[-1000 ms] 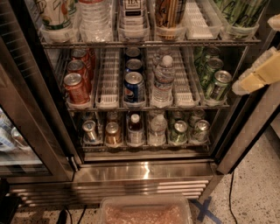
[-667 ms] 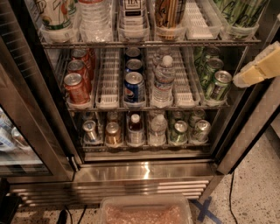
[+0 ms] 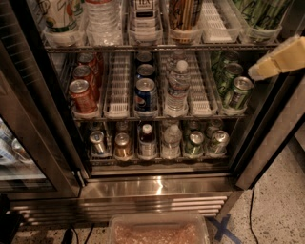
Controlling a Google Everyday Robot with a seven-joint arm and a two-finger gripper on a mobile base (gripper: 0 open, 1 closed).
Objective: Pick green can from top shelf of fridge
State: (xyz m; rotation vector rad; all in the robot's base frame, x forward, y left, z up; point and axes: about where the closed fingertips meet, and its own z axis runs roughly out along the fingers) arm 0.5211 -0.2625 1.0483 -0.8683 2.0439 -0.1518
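The fridge (image 3: pixel 157 186) stands open with three wire shelves in view. The top shelf (image 3: pixel 157 47) runs across the upper edge of the view and carries plastic lane trays. In its far right tray stand green cans (image 3: pixel 259 13) with pale streaky markings, their tops cut off by the frame. My gripper (image 3: pixel 279 59) is a pale yellow shape coming in from the right edge. It sits in front of the fridge's right side, just below and to the right of that tray, touching nothing.
Bottles and a tall can fill most of the other top trays. The shelf below holds red cans (image 3: pixel 82 95), blue Pepsi cans (image 3: pixel 145 93), a water bottle (image 3: pixel 178 88) and shorter green cans (image 3: pixel 237 92). The glass door (image 3: pixel 28 143) on the left is shut. A plastic tub (image 3: pixel 157 231) sits on the floor.
My gripper has turned and shifted, going in the view from level with the shorter green cans to just under the top shelf's right end. Nothing in the fridge has moved.
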